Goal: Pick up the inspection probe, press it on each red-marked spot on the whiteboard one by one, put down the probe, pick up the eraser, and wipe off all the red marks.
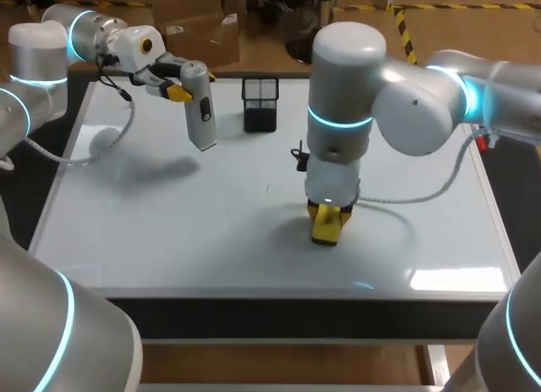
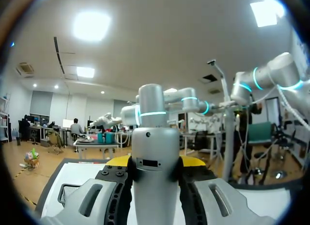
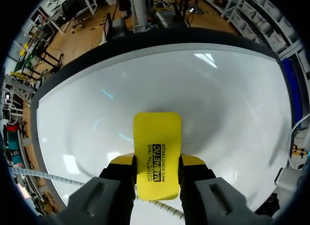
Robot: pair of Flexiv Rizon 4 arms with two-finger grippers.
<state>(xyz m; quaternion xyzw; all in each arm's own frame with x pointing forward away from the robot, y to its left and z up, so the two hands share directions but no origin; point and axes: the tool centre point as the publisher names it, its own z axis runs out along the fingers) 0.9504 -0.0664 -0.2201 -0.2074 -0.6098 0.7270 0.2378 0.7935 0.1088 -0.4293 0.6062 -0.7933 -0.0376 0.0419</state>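
My left gripper [image 1: 176, 84] is raised over the whiteboard's [image 1: 169, 231] far left part, shut on the grey inspection probe [image 1: 200, 106], which hangs tip down from its fingers. In the left wrist view the probe [image 2: 155, 167] stands between the left gripper's [image 2: 154, 172] yellow-tipped fingers. Near the board's middle my right gripper [image 1: 325, 219] points straight down, shut on the yellow eraser [image 1: 326, 227], whose end rests on or just above the board. The right wrist view shows the eraser [image 3: 157, 154] clamped between both fingers of the right gripper [image 3: 156, 166]. I see no red marks on the board.
A black mesh pen holder [image 1: 259, 104] stands at the board's far edge, right of the probe. A small black object [image 1: 299, 155] is fixed to the right wrist. Cables trail over the board on the left [image 1: 118, 138] and right [image 1: 423, 193].
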